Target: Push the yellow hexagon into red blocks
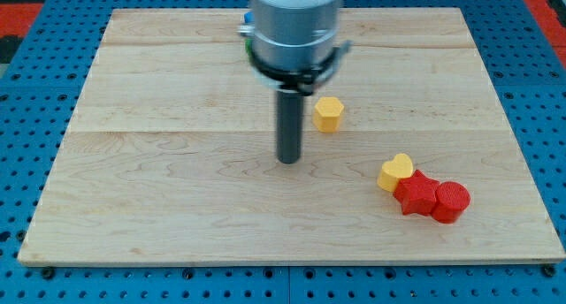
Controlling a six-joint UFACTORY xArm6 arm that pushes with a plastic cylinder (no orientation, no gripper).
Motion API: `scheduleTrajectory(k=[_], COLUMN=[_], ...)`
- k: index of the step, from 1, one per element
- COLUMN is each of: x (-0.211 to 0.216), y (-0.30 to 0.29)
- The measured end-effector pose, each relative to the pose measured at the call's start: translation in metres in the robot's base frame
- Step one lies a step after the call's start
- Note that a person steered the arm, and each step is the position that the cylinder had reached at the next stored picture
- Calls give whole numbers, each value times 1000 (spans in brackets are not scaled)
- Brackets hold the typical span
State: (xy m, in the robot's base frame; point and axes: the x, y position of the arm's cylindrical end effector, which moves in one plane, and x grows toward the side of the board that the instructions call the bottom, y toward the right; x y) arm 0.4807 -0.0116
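The yellow hexagon (328, 114) stands right of the board's middle. My tip (289, 160) moves low over the board just to its lower left, a small gap apart from it. Two red blocks lie at the lower right: a red star-like block (416, 195) and a red cylinder (451, 201), touching each other. A yellow heart-shaped block (395, 172) touches the red star's upper left side. The hexagon is well apart from the red blocks, up and to the left of them.
The wooden board (177, 180) lies on a blue pegboard surface. The arm's grey body (294, 26) hangs over the board's top middle and hides something blue-green behind it.
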Motion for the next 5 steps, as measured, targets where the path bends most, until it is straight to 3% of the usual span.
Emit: scheduleTrajectory(k=[1,4,5], x=[-74,-111,-51], y=[49,126,123])
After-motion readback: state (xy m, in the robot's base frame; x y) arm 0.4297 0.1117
